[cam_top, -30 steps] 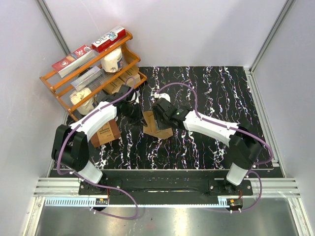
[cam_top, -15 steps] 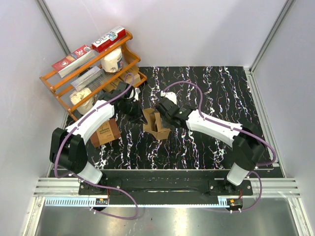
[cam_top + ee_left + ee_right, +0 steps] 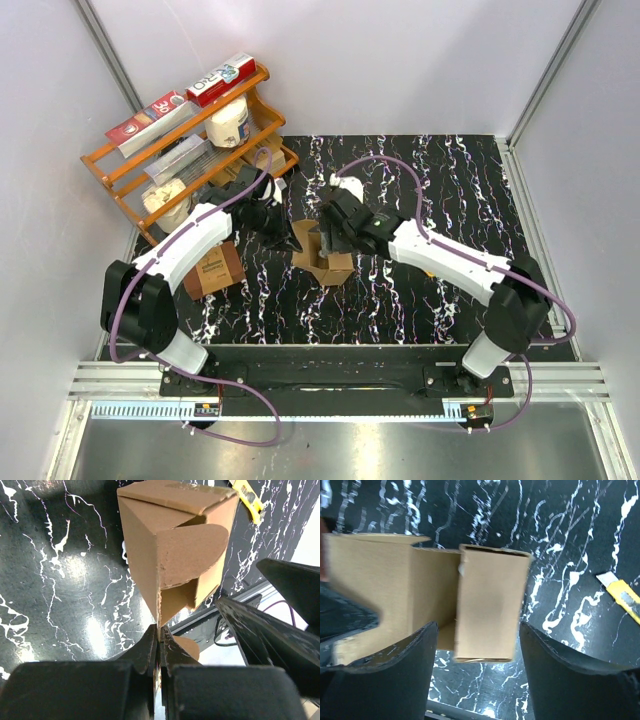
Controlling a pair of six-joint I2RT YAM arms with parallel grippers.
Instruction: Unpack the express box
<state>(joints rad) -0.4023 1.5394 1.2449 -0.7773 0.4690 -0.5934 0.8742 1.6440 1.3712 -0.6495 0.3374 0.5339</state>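
The express box (image 3: 326, 258) is a small light-brown cardboard box held up above the black marbled table (image 3: 440, 190), its flaps open. My left gripper (image 3: 284, 231) is at its left side, shut on the thin edge of one flap (image 3: 160, 622). In the left wrist view the box (image 3: 170, 545) rises just beyond the fingertips. My right gripper (image 3: 327, 236) hovers over the box from the right, open. In the right wrist view a raised flap (image 3: 492, 600) of the box (image 3: 380, 585) stands between its wide-apart fingers (image 3: 395, 670), which do not touch it.
A yellow utility knife (image 3: 622, 597) lies on the table beside the box. A darker brown labelled box (image 3: 213, 268) sits at the left. A wooden rack (image 3: 190, 150) with cartons and jars stands at the back left. Walls close in the table.
My right gripper has opened wider and shifted a little right and back above the box. The box has turned slightly and its flaps stand more open. The left gripper keeps its hold on the flap.
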